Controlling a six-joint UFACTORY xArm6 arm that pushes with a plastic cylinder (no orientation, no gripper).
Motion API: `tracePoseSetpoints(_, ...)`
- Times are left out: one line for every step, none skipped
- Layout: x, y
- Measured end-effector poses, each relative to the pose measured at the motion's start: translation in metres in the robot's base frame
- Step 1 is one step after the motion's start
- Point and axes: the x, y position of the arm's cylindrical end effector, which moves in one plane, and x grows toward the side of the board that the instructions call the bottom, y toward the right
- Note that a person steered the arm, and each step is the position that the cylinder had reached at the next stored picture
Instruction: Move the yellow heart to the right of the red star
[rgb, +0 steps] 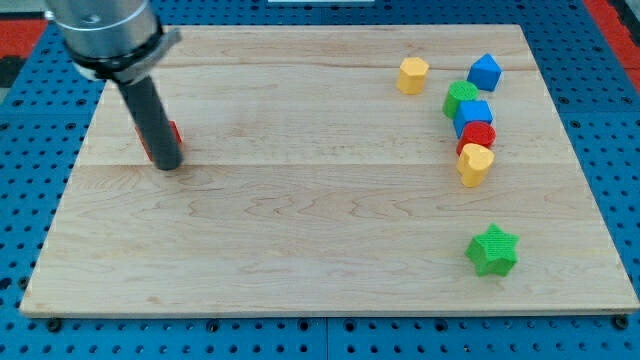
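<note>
The yellow heart (475, 163) lies at the view's right, at the bottom of a column of blocks. The red star (172, 133) is at the view's left, mostly hidden behind my rod; only a red edge shows. My tip (168, 165) rests on the board right at the red star's lower side, far to the left of the yellow heart.
Above the yellow heart are a red block (478, 136), a blue block (473, 114) and a green block (459, 97), touching in a column. A blue block (485, 72) and a yellow hexagon (412, 75) sit near the top. A green star (492, 250) lies at the lower right.
</note>
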Motion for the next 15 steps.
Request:
tracePoseSetpoints(-0.018,0.013)
tracePoseSetpoints(-0.039,-0.05)
tracePoseSetpoints(-0.031,-0.061)
tracePoseSetpoints(0.035,0.039)
tracePoseSetpoints(0.049,0.166)
tracePoseSetpoints(0.049,0.295)
tracePoseSetpoints(0.049,0.383)
tracePoseSetpoints(0.027,0.379)
tracePoseSetpoints(0.008,0.293)
tracePoseSetpoints(-0.023,0.198)
tracePoseSetpoints(-0.031,0.179)
tracePoseSetpoints(-0.039,0.24)
tracePoseSetpoints(-0.066,0.193)
tracePoseSetpoints(-0.081,0.091)
tracePoseSetpoints(-0.081,-0.007)
